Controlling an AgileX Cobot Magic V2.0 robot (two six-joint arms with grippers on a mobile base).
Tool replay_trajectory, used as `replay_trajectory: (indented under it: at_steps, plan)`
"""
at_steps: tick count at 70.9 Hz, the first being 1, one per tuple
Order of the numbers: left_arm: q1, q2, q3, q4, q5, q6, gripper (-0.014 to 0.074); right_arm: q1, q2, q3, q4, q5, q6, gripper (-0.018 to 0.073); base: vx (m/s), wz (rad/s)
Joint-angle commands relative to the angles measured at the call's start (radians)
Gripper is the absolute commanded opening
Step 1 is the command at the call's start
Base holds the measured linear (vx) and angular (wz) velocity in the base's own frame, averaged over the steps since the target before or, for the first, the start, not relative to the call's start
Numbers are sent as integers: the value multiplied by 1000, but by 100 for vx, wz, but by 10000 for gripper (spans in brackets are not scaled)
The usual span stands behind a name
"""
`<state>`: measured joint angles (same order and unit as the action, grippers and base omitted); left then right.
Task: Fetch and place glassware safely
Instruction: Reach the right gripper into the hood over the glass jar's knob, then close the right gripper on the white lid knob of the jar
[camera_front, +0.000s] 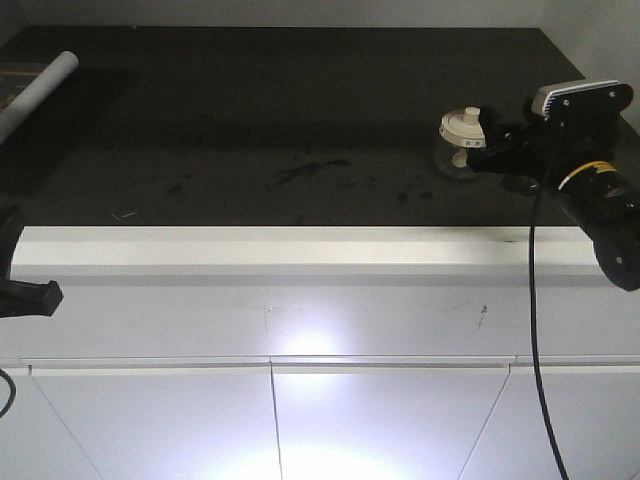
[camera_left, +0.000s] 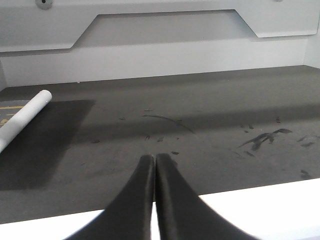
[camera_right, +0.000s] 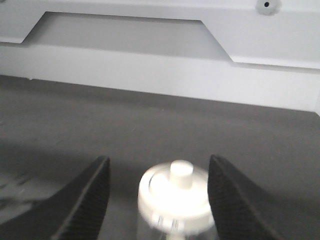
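Black fingers (camera_right: 85, 200) of the right end effector (camera_right: 159, 160) stood spread wide, with the lidded glass jar (camera_right: 175, 200) on the dark bench (camera_right: 75, 115) between them, a gap on the left side only. The left end effector (camera_left: 152, 159) was pressed shut on nothing, a white tube (camera_left: 25, 112) lying well to its left.
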<state>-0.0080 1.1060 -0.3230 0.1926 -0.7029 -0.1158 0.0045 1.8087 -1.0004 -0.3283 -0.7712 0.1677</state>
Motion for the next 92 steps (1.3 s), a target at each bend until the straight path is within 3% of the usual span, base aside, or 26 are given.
replay_trajectory:
  at_steps: [1, 25, 60, 73, 84, 92]
  plan:
    - [2, -15, -22, -10, -82, -9, -7, 0, 22, -117, 12, -54, -1, 419, 0, 0]
    - [2, -15, -22, -10, -82, -9, -7, 0, 216, -386, 11, 34, 5, 419, 0, 0]
    - [2, -15, -22, -10, -82, -9, -7, 0, 360, -514, 12, 49, 22, 397, 0, 0]
    - [2, -15, -22, -10, -82, -9, -7, 0, 360, -514, 11, 57, 21, 249, 0, 0]
    - [2, -15, -22, -10, -82, -9, -7, 0, 360, -514, 10, 57, 21, -11, 0, 0]
    - [2, -15, -22, -10, -82, -9, -7, 0, 360, -514, 10, 64, 22, -10, 0, 0]
